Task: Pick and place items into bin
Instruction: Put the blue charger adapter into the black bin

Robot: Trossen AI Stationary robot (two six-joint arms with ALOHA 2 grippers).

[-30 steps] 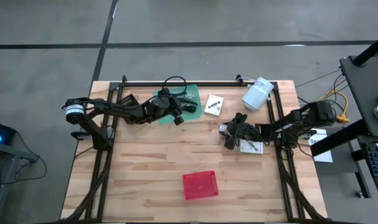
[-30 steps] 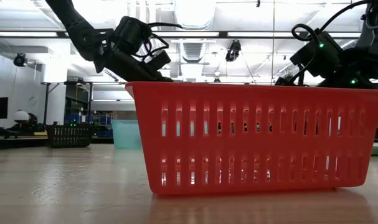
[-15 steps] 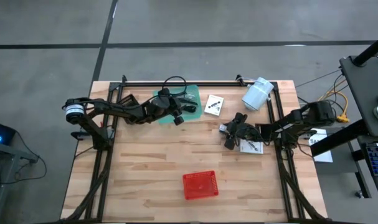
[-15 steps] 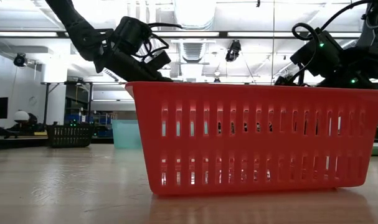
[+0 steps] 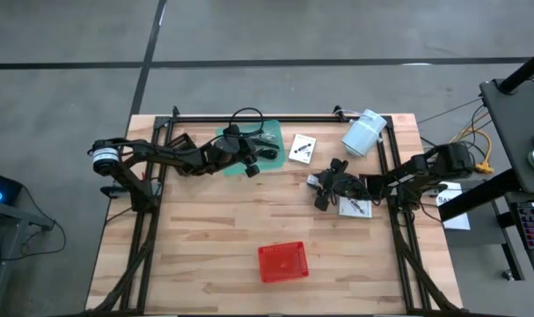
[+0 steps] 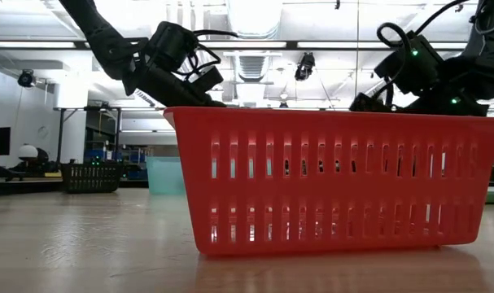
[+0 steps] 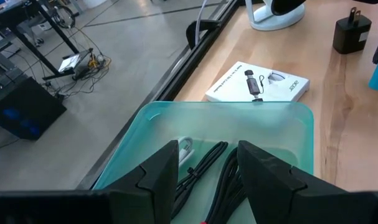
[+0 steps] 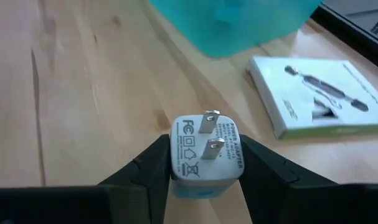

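Gripping white plug adapter (image 8: 205, 151), right hand (image 8: 204, 168)

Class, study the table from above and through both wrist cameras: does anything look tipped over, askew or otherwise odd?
No: the large white cylinder at the table's far right corner stands upright. The white boxed items lie flat, cables sit inside the teal tray, and the right gripper holds a white plug adapter squarely.
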